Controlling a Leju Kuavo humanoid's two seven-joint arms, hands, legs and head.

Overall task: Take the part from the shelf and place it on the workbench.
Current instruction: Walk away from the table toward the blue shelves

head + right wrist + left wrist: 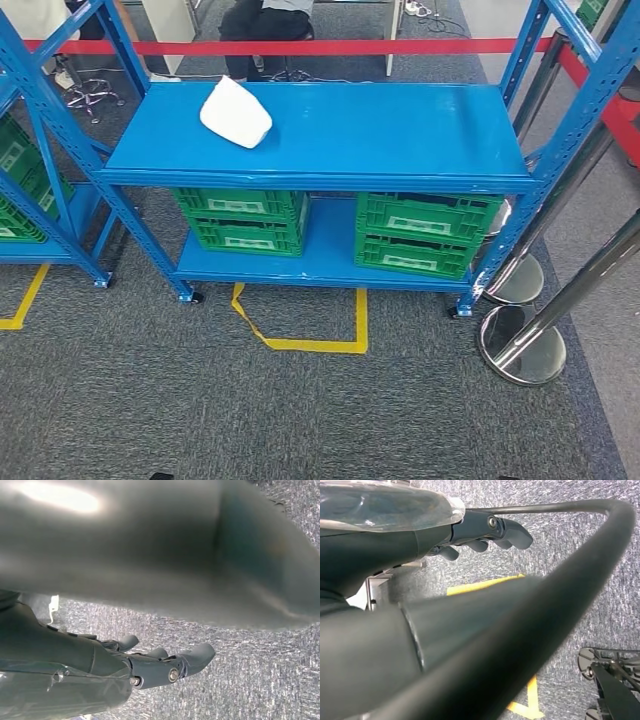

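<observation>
From the head view, a white part [235, 112] lies on the top board of a blue shelf [392, 135], toward its left, untouched. Green crates [245, 220] sit on the lower board; chrome barrier posts [522, 345] and a red belt stand close on the right, and could snag an arm swinging wide. In the left wrist view, the left hand [486, 532] hangs over grey carpet, fingers loosely apart, holding nothing. In the right wrist view, the right hand [158, 665] hangs likewise, fingers apart and bare.

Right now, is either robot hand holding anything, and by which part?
Nothing is held: the left robot hand and right robot hand hang empty; the white part lies on the shelf.
</observation>
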